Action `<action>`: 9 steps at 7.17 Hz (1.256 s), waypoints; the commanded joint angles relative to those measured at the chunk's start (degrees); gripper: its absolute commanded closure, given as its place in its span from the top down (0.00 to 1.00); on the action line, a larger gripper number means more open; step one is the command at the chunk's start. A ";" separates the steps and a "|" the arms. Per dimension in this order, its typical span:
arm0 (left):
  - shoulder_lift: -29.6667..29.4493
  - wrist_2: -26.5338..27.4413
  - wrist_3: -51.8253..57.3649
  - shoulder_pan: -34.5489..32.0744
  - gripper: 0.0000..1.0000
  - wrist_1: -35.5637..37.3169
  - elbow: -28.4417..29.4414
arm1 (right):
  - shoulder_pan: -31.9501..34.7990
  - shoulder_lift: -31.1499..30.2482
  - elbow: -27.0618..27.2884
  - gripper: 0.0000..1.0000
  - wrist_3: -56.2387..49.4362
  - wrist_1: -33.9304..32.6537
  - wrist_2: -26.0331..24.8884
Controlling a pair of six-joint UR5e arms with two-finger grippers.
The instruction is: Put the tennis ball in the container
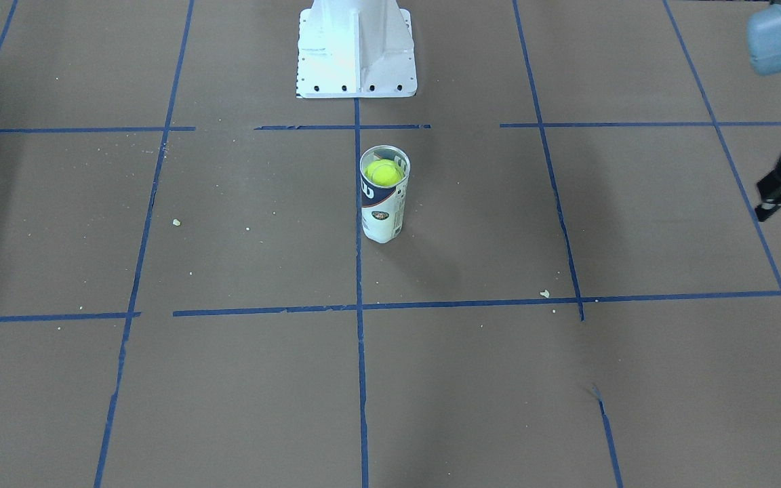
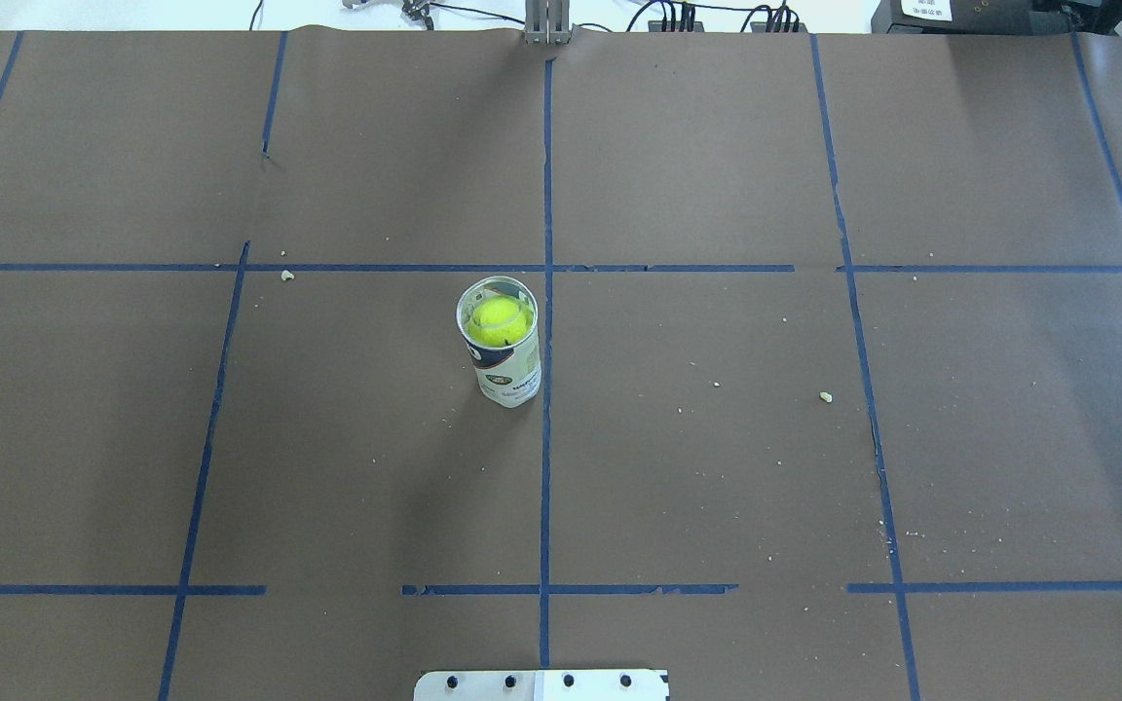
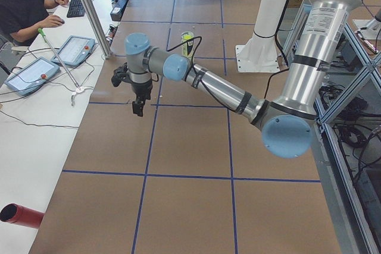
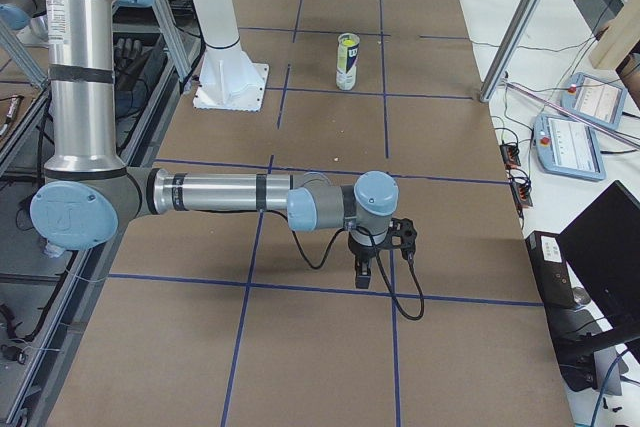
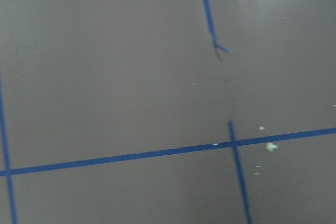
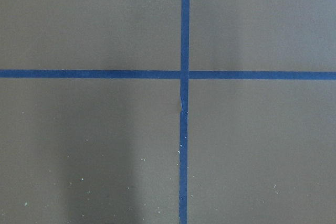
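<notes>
The container [image 1: 382, 210] stands upright near the middle of the brown table, beside the centre tape line. Inside it, near the open top, sits the tennis ball [image 1: 383, 173], bright yellow-green; the overhead view shows the ball [image 2: 497, 321] through the can's [image 2: 510, 375] mouth. No gripper touches either. My left gripper [image 1: 763, 207] hangs far off at the table's left end, cut by the frame edge, and I cannot tell how its jaws stand. My right gripper [image 4: 362, 275] hangs low over the opposite end, seen only from the side. Both wrist views show bare table and tape.
The white robot base [image 1: 356, 54] stands behind the can. Small crumbs [image 1: 544, 293] lie scattered on the paper. An operator [image 3: 24, 4] sits at a side desk with control tablets [image 3: 74, 49]. A red cylinder [image 3: 21, 215] lies on that desk.
</notes>
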 commanded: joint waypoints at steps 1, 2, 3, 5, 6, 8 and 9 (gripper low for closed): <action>7.92 -0.01 13.50 -7.38 1.00 -0.44 3.35 | 0.05 0.00 0.00 1.00 0.00 0.00 0.00; 9.79 -0.10 14.85 -9.75 1.00 -2.27 6.14 | 0.05 0.00 0.00 1.00 0.00 0.00 0.00; 12.59 -4.02 15.04 -10.99 1.00 -5.85 9.74 | 0.05 0.00 0.00 1.00 0.00 0.00 0.00; 12.80 -5.20 14.25 -10.83 1.00 -8.79 13.45 | 0.05 0.00 0.00 1.00 0.00 0.00 0.00; 12.54 -5.20 13.99 -10.83 1.00 -8.18 13.20 | 0.05 0.00 0.00 1.00 0.00 0.00 0.00; 12.45 -5.11 12.25 -10.83 1.00 -6.95 12.42 | 0.05 0.00 0.00 1.00 0.00 0.00 0.00; 12.53 -5.11 11.19 -10.83 1.00 -6.08 11.10 | -0.04 0.00 0.00 1.00 0.00 0.00 0.00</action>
